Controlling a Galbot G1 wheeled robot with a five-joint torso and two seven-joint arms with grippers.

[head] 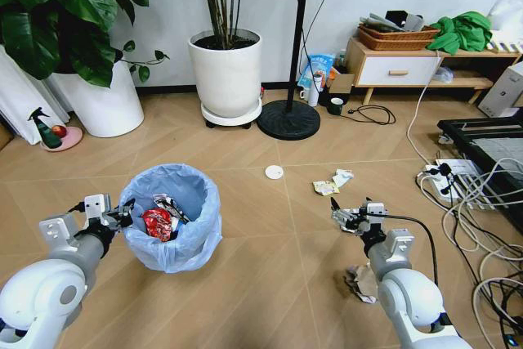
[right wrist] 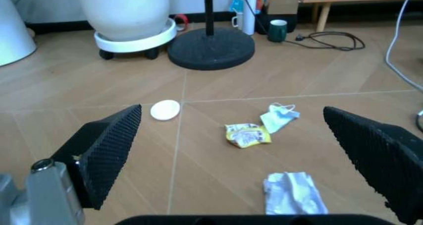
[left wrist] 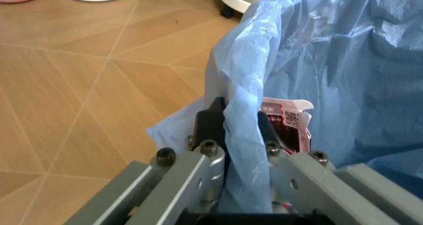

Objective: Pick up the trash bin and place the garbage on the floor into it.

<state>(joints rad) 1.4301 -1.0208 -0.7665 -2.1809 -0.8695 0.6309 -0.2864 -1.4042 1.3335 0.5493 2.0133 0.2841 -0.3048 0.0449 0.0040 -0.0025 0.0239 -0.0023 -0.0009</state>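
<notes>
Item: trash bin (head: 176,218), round, lined with a light-blue bag, standing on the floor (head: 270,275) at our left front; red wrapper and other litter already inside

Item: left pincer (head: 122,217), closed on the bin's rim and bag fold at the side nearest our left arm; the left wrist view shows the plastic gathered between the pads

Item: right pincer (head: 345,217), spread wide, empty, hovering over the planks

Item: garbage still loose: a yellow crumpled wrapper (right wrist: 248,135), a pale folded scrap (right wrist: 280,117) just beside it, a white wad (right wrist: 294,193) nearest the pads, a white disc (right wrist: 165,109) off towards the bin

Handling note, our judgement: we take the nearest wad first, centre it between the pads, and lower until they almost meet the floor before closing. We keep the bin level, since the thin bag may slip
</notes>
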